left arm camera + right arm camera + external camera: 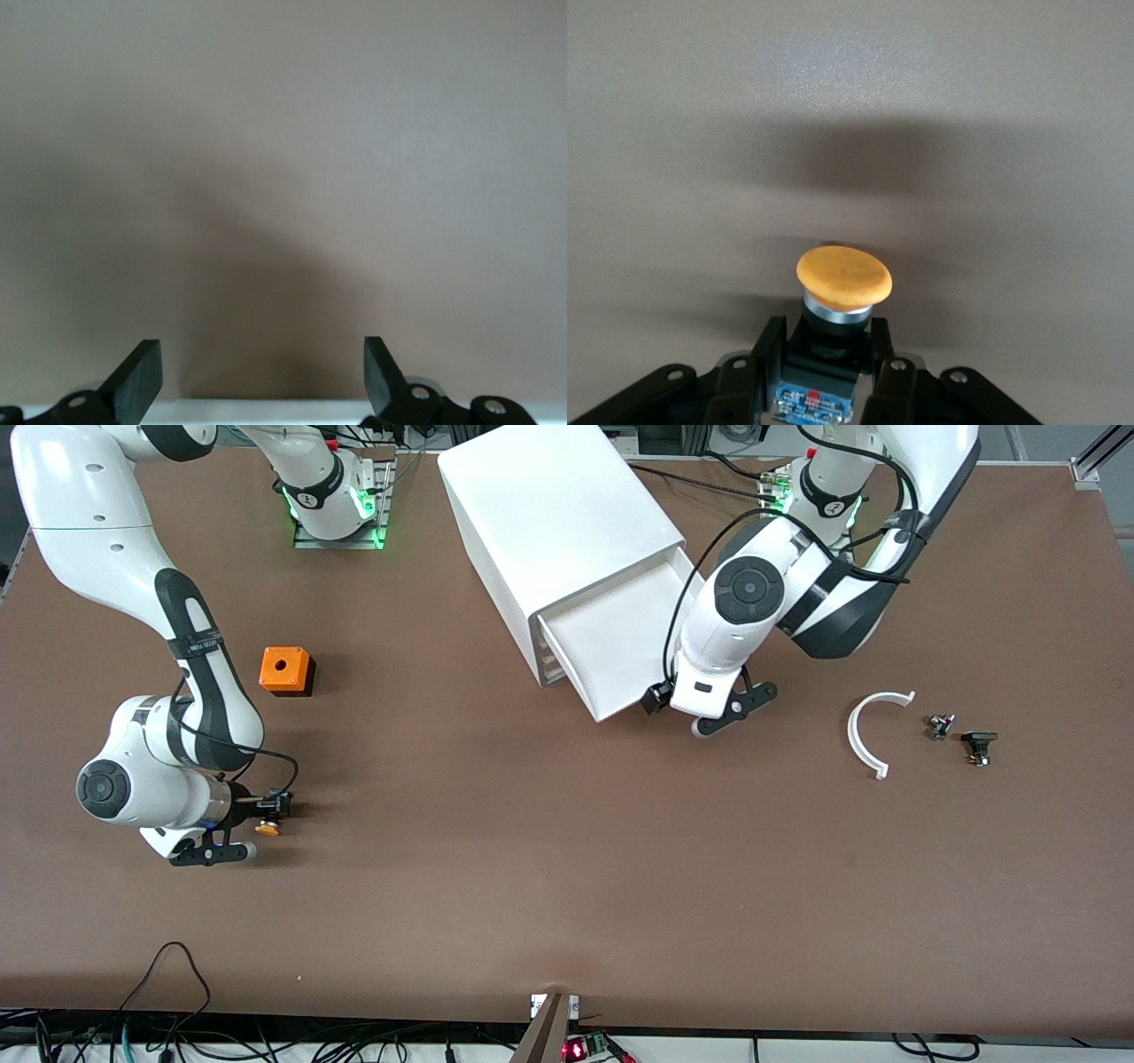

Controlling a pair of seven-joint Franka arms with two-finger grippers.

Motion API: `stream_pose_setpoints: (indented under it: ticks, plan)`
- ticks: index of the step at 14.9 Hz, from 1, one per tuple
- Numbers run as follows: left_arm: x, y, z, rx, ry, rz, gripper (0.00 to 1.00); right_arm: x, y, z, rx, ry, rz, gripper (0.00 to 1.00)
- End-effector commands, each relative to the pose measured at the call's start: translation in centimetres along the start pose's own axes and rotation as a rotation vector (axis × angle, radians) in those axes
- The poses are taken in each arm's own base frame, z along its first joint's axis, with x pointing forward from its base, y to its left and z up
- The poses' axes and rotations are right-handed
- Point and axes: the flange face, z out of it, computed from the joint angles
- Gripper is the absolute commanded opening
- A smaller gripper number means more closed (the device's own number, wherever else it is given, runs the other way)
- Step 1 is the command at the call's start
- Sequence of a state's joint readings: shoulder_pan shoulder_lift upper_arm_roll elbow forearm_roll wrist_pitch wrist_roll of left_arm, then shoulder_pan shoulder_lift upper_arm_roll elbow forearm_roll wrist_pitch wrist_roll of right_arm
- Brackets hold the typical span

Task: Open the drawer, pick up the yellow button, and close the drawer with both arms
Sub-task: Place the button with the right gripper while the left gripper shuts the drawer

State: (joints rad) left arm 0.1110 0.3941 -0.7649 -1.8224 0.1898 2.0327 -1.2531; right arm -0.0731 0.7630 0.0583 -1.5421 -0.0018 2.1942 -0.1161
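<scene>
The button (267,829) has an orange-yellow cap (843,276) and a black body with a blue mark. My right gripper (257,831) (830,352) is shut on that body, low over the table toward the right arm's end. The white drawer (611,638) stands pulled out of its white cabinet (558,522). My left gripper (691,719) (261,376) is open at the drawer's front edge, nothing between its fingers. In the left wrist view a strip of the white drawer front (266,410) shows under the fingers.
An orange cube with a round hole (285,670) sits near the right arm. Toward the left arm's end lie a white curved piece (866,735) and two small dark components (941,724) (979,746). Cables hang along the table's near edge.
</scene>
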Motion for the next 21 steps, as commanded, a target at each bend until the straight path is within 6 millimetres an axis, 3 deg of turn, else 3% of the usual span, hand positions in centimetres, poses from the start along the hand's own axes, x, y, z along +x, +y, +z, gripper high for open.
stream_pose_setpoints:
  ticks: [1, 2, 5, 9, 11, 15, 21]
  plan:
    - [-2.5, 0.0, 0.6, 0.011, 0.001, 0.008, 1.0, 0.1, -0.1, -0.5, 0.001, 0.019, 0.002, 0.81]
    - [-2.8, 0.2, 0.6, 0.011, 0.0, 0.013, 1.0, 0.1, -0.1, -0.5, 0.001, 0.02, 0.001, 0.99]
    - [-3.8, 0.4, 0.7, 0.015, -0.005, 0.03, 1.0, 0.3, 1.3, -2.0, 0.002, 0.041, 0.023, 1.0]
    - [-7.3, 0.6, 1.7, 0.041, -0.027, 0.086, 1.0, 0.8, 1.2, -7.3, -0.024, 0.113, 0.04, 1.0]
    - [-8.1, 0.6, 2.1, 0.048, -0.034, 0.091, 1.0, 0.5, 1.4, -11.4, -0.029, 0.166, 0.059, 1.0]
    - [-10.2, 1.1, 1.7, 0.041, -0.046, 0.112, 1.0, -2.3, 0.4, -19.3, -0.037, 0.135, 0.11, 1.0]
    - [-12.8, 1.4, 2.0, 0.038, -0.101, 0.123, 1.0, -8.2, -0.9, -30.2, -0.055, 0.104, 0.096, 1.0]
